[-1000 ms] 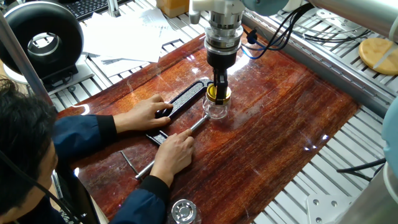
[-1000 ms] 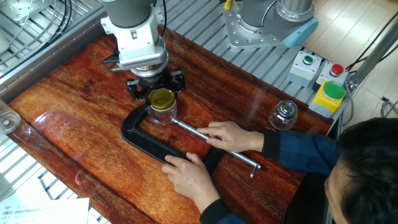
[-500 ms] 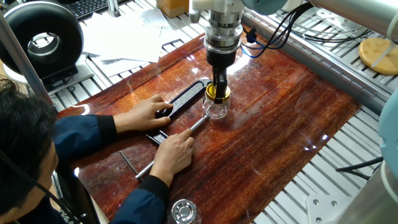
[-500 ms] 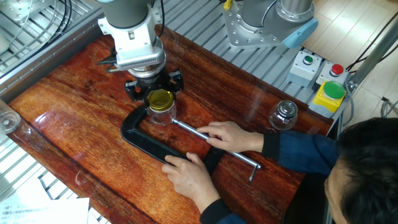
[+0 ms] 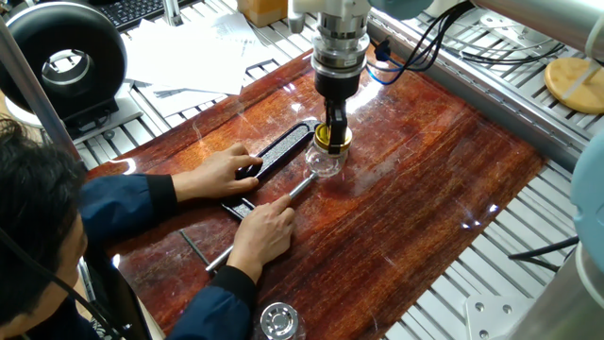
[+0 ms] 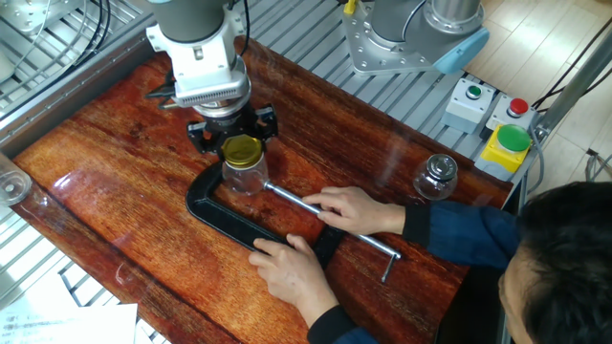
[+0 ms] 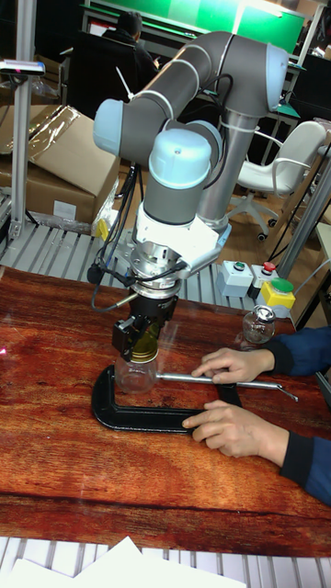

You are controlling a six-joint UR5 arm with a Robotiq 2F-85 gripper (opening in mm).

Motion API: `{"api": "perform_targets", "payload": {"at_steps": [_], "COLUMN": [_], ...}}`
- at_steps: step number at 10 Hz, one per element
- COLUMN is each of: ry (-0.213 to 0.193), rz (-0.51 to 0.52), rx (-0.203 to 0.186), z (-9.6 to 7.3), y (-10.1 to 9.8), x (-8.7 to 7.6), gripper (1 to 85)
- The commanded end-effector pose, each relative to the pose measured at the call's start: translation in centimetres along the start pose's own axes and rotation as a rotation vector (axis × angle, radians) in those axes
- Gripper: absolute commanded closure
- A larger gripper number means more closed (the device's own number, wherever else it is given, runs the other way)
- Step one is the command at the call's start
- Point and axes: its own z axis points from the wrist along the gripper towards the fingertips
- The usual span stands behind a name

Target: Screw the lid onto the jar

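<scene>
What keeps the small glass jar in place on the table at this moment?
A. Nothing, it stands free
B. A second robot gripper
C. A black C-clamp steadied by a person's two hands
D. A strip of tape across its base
C: the jar sits inside the black C-clamp, whose frame and screw bar rest under the person's hands, while the gripper holds the lid on top.

Since a second ago I see the tool [image 6: 241, 135] turn slightly about its axis over the lid [image 6: 241, 150], its black body shifting a little left in the other fixed view; the jar [image 6: 243, 175] leans a touch with it.
</scene>
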Motion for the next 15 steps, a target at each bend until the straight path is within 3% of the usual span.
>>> {"api": "perform_targets", "payload": {"at_steps": [1,5,8,9,12,14,15], "ry": [-0.009,-0.038,-0.014,-0.009,-0.008,-0.028,-0.028], "rz": [0.017,0.003,-0.037,-0.048,-0.024,-0.031,-0.033], "rx": [-0.002,-0.005,0.003,-0.011,-0.026,-0.060,-0.060], "z": [-0.2,0.6,-0.2,-0.4,0.3,0.6,0.6], "y": [0.1,-0.3,-1.0,-1.3,-0.3,0.5,0.4], "x": [-0.8,-2.0,-1.8,-1.5,-1.5,-1.7,-1.8], "gripper": [22.0,23.0,23.0,22.0,19.7,9.3,8.7]}}
